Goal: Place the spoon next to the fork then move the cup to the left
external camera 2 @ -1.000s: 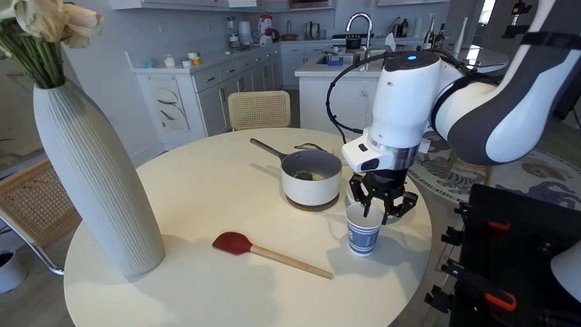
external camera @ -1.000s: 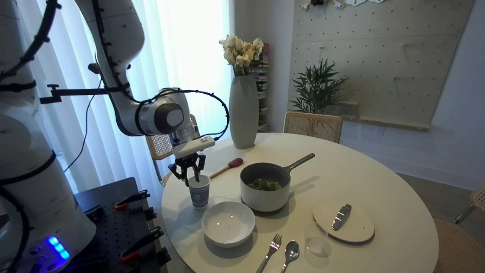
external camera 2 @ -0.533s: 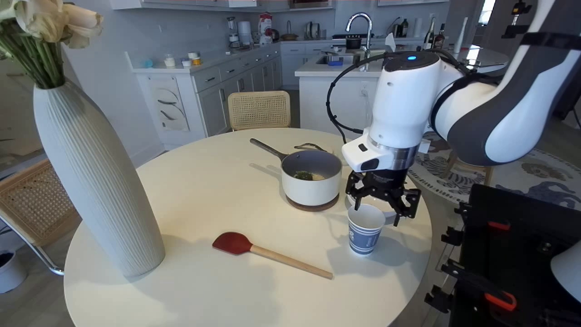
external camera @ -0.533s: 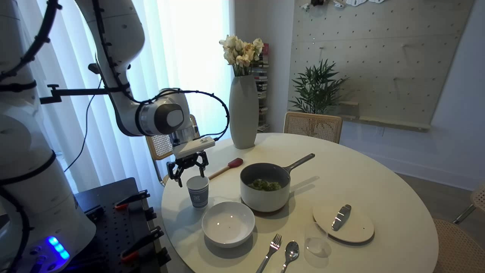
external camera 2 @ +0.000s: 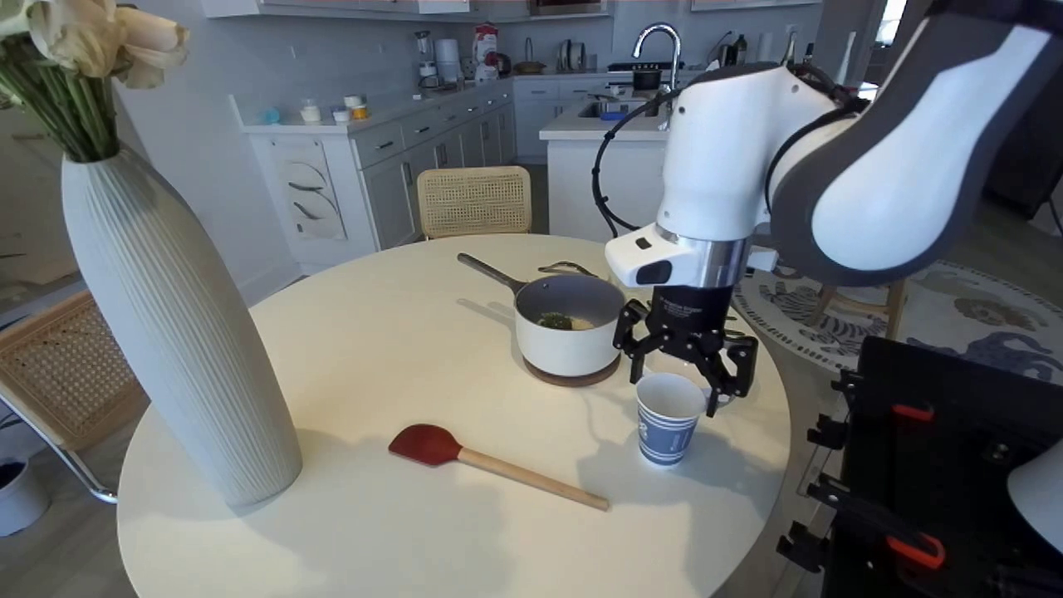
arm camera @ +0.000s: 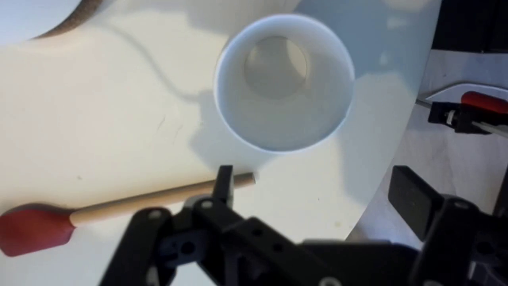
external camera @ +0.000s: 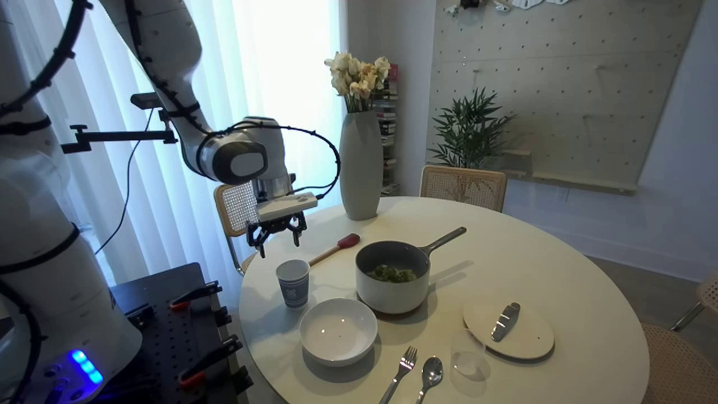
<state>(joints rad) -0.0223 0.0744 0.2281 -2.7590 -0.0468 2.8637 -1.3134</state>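
The claw [external camera: 279, 249] is rising clear of the cup [external camera: 294, 286], jaws now standing wide apart. The cup is resting upright at ten o'clock from the bowl [external camera: 342, 339] in an exterior view, the spoon [external camera: 431, 376] lying at three from the fork [external camera: 402, 371]; the task is likely ending.

Wrist cam faces down; both ext. views share tbl [external camera: 516, 264].

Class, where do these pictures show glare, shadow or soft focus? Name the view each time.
In an exterior view, the curtain washes out to near white and the bowl shows small bright glints; in an exterior view, soft shadows spread over the table beside the cup; in the wrist view, the gripper looks slightly out of focus.
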